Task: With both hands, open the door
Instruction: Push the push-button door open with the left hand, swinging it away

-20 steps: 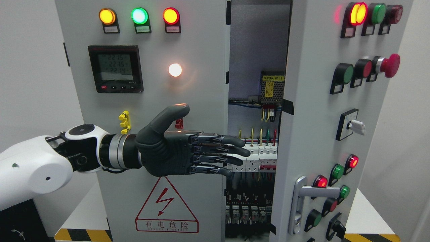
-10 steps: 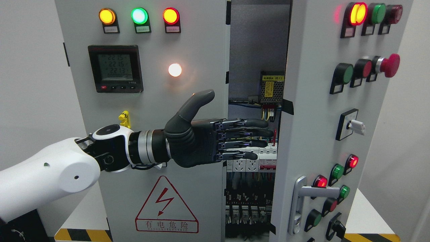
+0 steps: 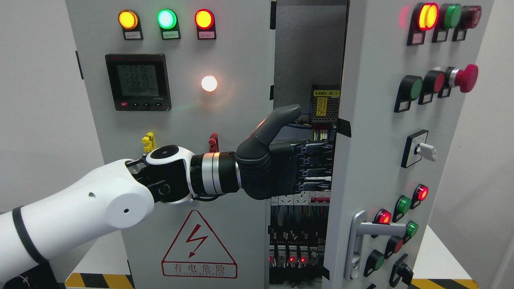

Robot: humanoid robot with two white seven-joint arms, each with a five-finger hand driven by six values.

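Behind the ajar grey metal door, left hand, dark ribbed fingers straight, empty.

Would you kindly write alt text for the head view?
The robot's left hand reaches into the gap behind the edge of the half-open right door of a grey electrical cabinet, its fingertips hidden. Wiring and breakers show inside.
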